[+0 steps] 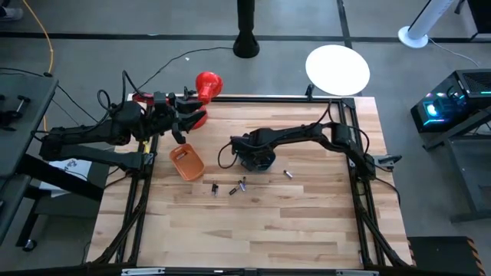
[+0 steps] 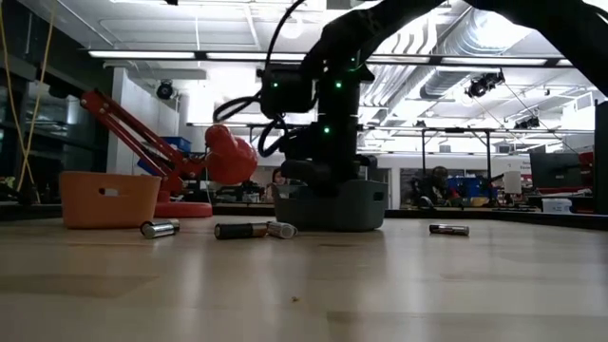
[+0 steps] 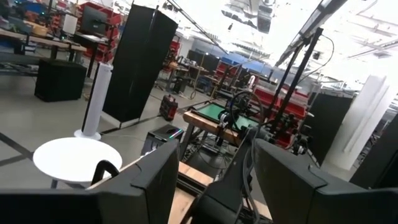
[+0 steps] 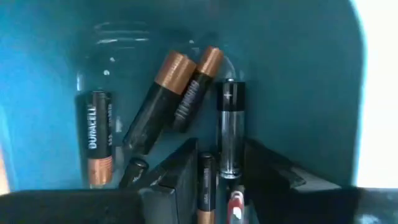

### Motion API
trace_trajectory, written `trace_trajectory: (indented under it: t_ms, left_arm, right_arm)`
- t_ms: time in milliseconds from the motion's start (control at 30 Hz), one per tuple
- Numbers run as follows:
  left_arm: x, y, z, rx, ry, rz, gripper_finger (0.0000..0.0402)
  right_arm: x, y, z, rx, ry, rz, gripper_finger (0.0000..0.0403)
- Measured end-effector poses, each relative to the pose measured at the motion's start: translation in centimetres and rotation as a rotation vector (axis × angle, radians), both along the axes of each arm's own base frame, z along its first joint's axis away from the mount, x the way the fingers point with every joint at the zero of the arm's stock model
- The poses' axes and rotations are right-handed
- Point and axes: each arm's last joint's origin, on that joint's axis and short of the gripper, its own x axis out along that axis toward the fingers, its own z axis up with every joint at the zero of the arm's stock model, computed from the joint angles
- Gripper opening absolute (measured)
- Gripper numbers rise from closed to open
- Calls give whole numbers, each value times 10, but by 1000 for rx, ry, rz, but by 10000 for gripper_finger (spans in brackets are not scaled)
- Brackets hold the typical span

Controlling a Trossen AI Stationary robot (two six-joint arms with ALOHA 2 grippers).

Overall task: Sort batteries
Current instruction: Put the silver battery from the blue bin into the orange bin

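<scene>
A teal bin (image 1: 265, 164) stands mid-table, and my right gripper (image 4: 221, 149) points down into it, part open, not yet shut on any battery. Several batteries (image 4: 165, 99) lie on the bin's floor. An orange bin (image 1: 186, 162) stands to its left. Loose batteries lie on the wood near it (image 1: 215, 188) (image 1: 243, 184), and one lies to the right (image 1: 288, 174). My left gripper (image 3: 214, 180) hangs open above the table's far left, level, with nothing between its fingers. My right gripper has its two fingers (image 4: 177, 171) still apart, with batteries loose between them. It comes from above, pointing down. The batteries are inside the teal bin, not held; whether the lower ends of those between the fingers touch the floor cannot be told.
A red desk lamp (image 1: 207, 84) stands at the table's far left edge, close to my left gripper. A white round disc (image 1: 337, 69) sits beyond the far edge. The near half of the wooden table (image 1: 253, 238) holds nothing.
</scene>
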Motion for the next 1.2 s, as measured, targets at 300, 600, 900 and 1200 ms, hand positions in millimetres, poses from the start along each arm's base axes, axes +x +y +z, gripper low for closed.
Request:
trace_trajectory:
  t_ms: [300, 600, 900, 1200]
  left_arm:
    - [0, 0, 0, 1, 0, -2, 193]
    - [0, 0, 0, 1, 0, -1, 193]
    - [0, 0, 0, 2, 0, -1, 193]
    - [0, -1, 0, 4, 0, -19, 193]
  right_arm:
    - [3, 9, -6, -18, 13, 51, 79]
    - [1, 17, 6, -16, -5, 82, 17]
    - [3, 17, 24, 20, -60, 80, 5]
    - [8, 16, 25, 69, -102, 65, 2]
